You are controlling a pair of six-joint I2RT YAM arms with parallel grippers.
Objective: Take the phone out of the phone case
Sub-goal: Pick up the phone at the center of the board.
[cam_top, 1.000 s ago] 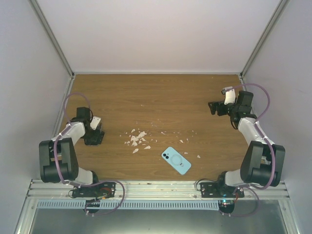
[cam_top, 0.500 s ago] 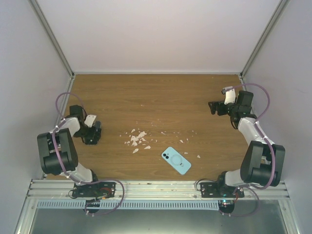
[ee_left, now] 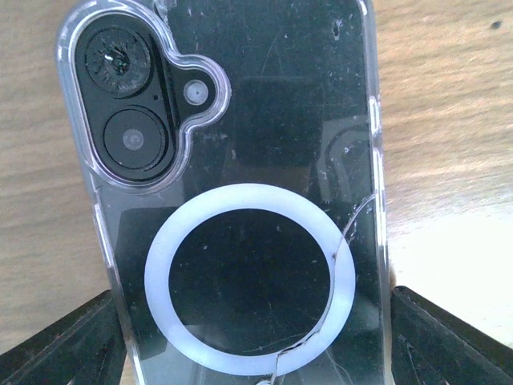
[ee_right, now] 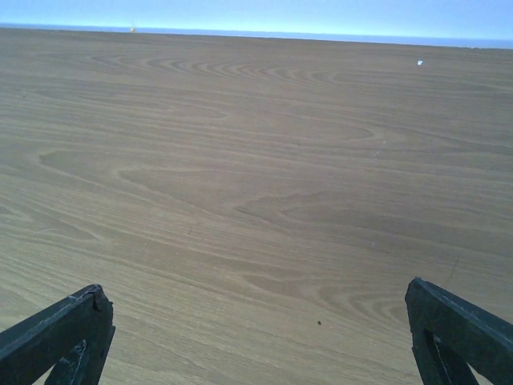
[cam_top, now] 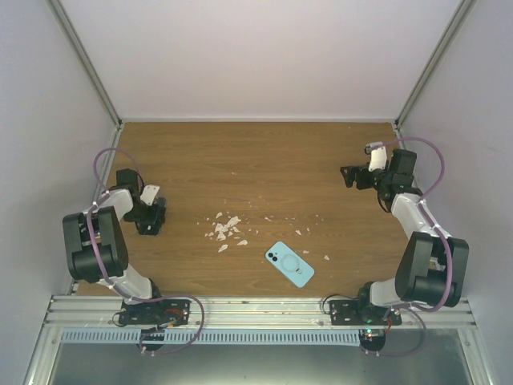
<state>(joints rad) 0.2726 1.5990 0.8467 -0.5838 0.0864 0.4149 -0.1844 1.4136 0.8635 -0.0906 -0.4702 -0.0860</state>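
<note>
In the left wrist view a black phone in a clear case with a cracked white ring fills the frame, camera end away from me. My left gripper grips the case's two long edges just above the wooden table. In the top view the left gripper sits at the table's left side, and the phone under it is mostly hidden. A second, light blue phone in a ringed case lies flat near the front middle. My right gripper is open and empty at the right side, with only bare wood between its fingers.
Several pale crumbs are scattered mid-table between the left gripper and the blue phone, with a few more to the right. White walls enclose the table on three sides. The metal rail runs along the near edge.
My left gripper, with the black phone, has shifted a little left and away from the near edge. The right arm and the blue phone have stayed put.
</note>
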